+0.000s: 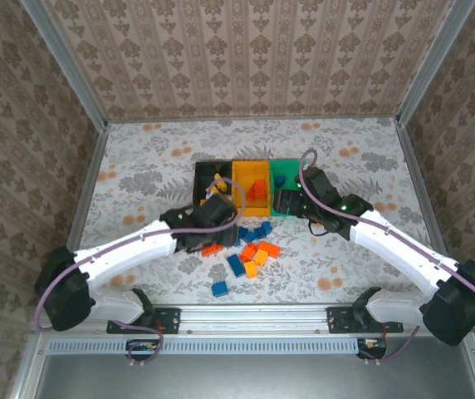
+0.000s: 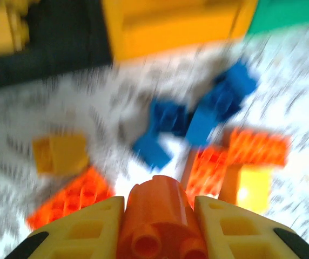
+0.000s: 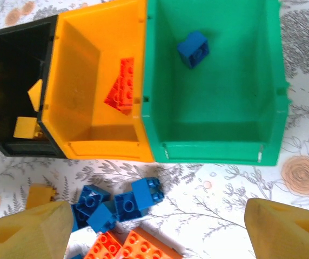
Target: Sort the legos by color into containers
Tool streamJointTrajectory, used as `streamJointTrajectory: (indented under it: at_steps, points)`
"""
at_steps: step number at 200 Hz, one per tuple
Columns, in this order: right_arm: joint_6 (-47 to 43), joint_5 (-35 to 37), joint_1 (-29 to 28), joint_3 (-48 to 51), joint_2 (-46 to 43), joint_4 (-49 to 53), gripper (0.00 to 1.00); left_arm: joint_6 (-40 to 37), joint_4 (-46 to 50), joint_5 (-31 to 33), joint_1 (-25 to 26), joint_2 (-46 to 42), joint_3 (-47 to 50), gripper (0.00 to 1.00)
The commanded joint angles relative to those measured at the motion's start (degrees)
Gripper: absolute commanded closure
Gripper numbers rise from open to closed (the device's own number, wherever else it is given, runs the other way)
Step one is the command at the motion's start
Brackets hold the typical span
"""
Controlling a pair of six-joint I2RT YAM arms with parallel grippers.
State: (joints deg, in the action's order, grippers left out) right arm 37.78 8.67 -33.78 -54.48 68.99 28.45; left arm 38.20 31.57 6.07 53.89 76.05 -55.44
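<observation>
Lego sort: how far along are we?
Done: one blue brick in the green bin, red-orange bricks in the orange bin, yellow bricks in the black bin. In hand: left gripper shut on a red-orange brick; right gripper open, empty. Left: the loose pile of blue, red-orange and yellow bricks on the table.

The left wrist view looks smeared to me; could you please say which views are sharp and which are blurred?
Left wrist: motion-blurred, loose bricks streaked; the red-orange brick in the left gripper reads clearer. Right wrist: sharp, the blue brick in the green bin crisp. Top external: sharp, evenly lit.
</observation>
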Motion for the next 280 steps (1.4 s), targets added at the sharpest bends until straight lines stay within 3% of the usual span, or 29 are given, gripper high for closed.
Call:
streamJointTrajectory:
  at_steps: [1, 35, 79, 111, 130, 165, 215, 250, 280]
  points:
    - [1.5, 1.3, 1.0, 2.2, -2.5, 0.1, 0.16, -6.8, -2.8, 1.0, -2.8, 7.3, -8.0, 0.71]
    - [1.9, 1.8, 1.7, 5.1, -5.3, 1.6, 0.15, -12.0, -2.8, 4.0, -6.3, 20.7, -21.2, 0.72]
    - [1.9, 1.1, 2.2, 7.7, -8.2, 1.9, 0.15, -12.3, -1.5, 5.1, -9.3, 32.5, -31.7, 0.72]
    - [1.7, -0.3, 2.2, 9.4, -8.7, 1.9, 0.14, -12.2, -0.3, 4.8, -9.5, 37.4, -36.5, 0.61]
    - [1.3, -1.5, 2.3, 9.9, -8.5, 1.9, 0.14, -11.5, -0.8, 4.0, -9.4, 38.0, -37.3, 0.5]
    - [-0.2, -4.8, 2.2, 10.6, -8.0, 1.0, 0.15, -10.7, -2.0, 2.7, -9.0, 34.0, -36.5, 0.32]
    - [-0.6, -9.5, -2.9, 11.3, -2.3, -1.5, 0.17, -7.2, -7.7, -1.4, -7.7, 17.2, -24.0, 0.01]
    - [0.6, -7.3, -10.1, 9.7, 3.4, -2.9, 0.24, -4.6, -9.6, -1.0, -5.7, 4.2, -10.7, 0.0]
    - [-0.3, -5.4, -11.2, 8.6, 7.9, -3.3, 0.27, -1.4, -8.9, 0.5, -5.3, -5.7, -0.6, 0.0]
